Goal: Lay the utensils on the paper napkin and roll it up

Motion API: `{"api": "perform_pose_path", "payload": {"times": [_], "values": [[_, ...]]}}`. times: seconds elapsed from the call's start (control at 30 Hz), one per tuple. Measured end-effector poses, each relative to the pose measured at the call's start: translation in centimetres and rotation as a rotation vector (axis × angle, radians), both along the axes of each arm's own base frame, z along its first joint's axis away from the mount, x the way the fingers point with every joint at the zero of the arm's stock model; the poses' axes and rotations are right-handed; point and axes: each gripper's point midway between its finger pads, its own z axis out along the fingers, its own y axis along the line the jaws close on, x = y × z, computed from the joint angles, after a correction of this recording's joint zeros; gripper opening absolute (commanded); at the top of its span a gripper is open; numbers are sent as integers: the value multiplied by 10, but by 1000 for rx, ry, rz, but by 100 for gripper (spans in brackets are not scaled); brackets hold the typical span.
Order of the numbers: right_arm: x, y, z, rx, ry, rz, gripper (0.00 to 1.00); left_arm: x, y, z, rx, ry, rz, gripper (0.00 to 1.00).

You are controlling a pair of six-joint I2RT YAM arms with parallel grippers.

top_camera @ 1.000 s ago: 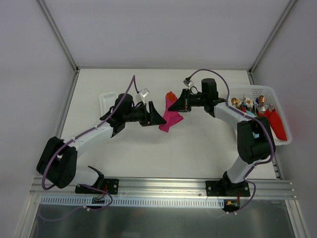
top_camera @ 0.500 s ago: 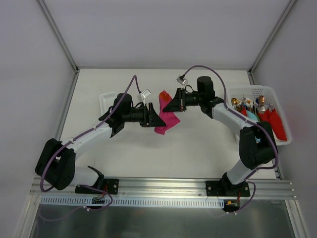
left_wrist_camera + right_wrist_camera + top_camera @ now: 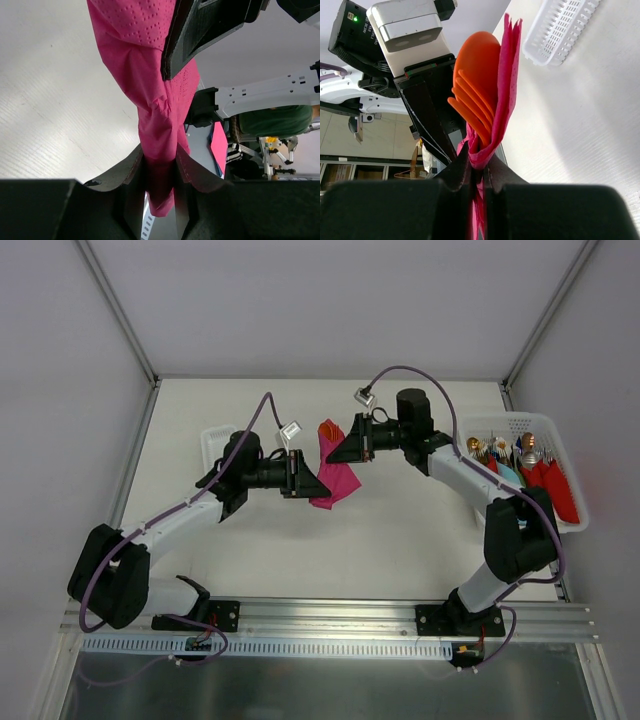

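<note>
A white table (image 3: 330, 540) with a faint wood grain fills the floor of a booth. Plain pale walls (image 3: 300, 300) close the back and both sides, and a slotted metal rail (image 3: 330, 615) runs along the near edge, carrying both arm bases. Past the table edge, the wrist views catch blurred room clutter.

To the right of both sets of fingers, a white mesh basket (image 3: 505, 423) stands at the table's right edge, holding metal cutlery and red and teal bundles (image 3: 548, 475). A smaller white tray (image 3: 215, 440) lies behind the left arm's wrist, well apart from its fingers.

The two arms meet over mid-table. The napkin (image 3: 338, 478) hangs between them, bunched and off the surface. The left gripper (image 3: 160, 157) is pinched on its lower end, with paper pressed against both fingers and a tail sticking out behind them. The right gripper (image 3: 477, 160) is clamped tight on the upper fold.

Just beyond the right fingertips, the spoon (image 3: 477, 55) bowl and the fork (image 3: 470, 112) tines stand out of that fold, wrapped on one side by the paper.
</note>
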Motion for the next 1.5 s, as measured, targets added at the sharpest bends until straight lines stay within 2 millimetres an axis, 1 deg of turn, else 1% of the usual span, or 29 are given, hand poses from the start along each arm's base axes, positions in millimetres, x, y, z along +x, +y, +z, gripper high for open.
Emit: {"api": "perform_pose_path", "payload": {"times": [0.03,0.07,0.17,0.23,0.27,0.33,0.37,0.43,0.5,0.6,0.63,0.7,0.77,0.8,0.87,0.9,0.97,1.03,1.13,1.17,1.2,1.27,1.33,1.5], "values": [[0,0,1,1,-2,0,0,0,0,1,-2,-3,0,21],[-1,0,2,2,-4,1,0,0,0,1,-4,-5,-1,14],[-1,0,6,6,-11,4,1,0,-1,3,-11,-8,1,0],[-1,1,9,10,-18,9,11,0,0,5,-18,-15,3,0],[-2,1,10,13,-20,14,22,-1,1,6,-23,-24,6,0],[-3,3,15,19,-24,23,32,-4,3,9,-33,-43,10,0],[-3,4,18,23,-32,25,45,-6,4,11,-37,-51,12,0],[1,5,27,32,-55,20,50,-8,7,14,-43,-78,27,0],[6,5,36,43,-78,11,57,-8,10,22,-49,-129,49,0],[15,2,51,58,-113,-7,61,-5,15,38,-64,-213,86,0],[18,0,56,63,-123,-17,61,-2,16,43,-68,-246,104,0],[26,-6,63,68,-140,-43,59,3,20,52,-71,-303,145,0],[34,-15,69,67,-156,-83,53,10,25,59,-68,-354,199,0],[39,-20,70,60,-162,-111,43,13,27,62,-65,-375,221,0],[48,-34,73,35,-183,-175,31,20,33,69,-56,-419,281,0],[52,-41,75,15,-193,-218,22,25,36,71,-49,-432,312,0],[56,-55,81,-29,-225,-292,16,33,43,73,-31,-446,373,0],[54,-64,94,-63,-272,-343,16,40,48,74,-16,-457,424,0],[45,-67,121,-83,-358,-375,23,47,55,74,5,-458,481,0],[41,-66,128,-85,-382,-379,29,49,57,73,12,-456,496,0],[37,-65,138,-86,-415,-380,32,50,58,72,17,-455,508,0],[28,-58,143,-87,-436,-363,34,52,60,71,25,-450,525,0],[19,-47,142,-93,-440,-337,33,54,62,70,33,-446,537,0],[4,-20,120,-132,-396,-262,34,55,64,70,36,-443,552,0]]}}
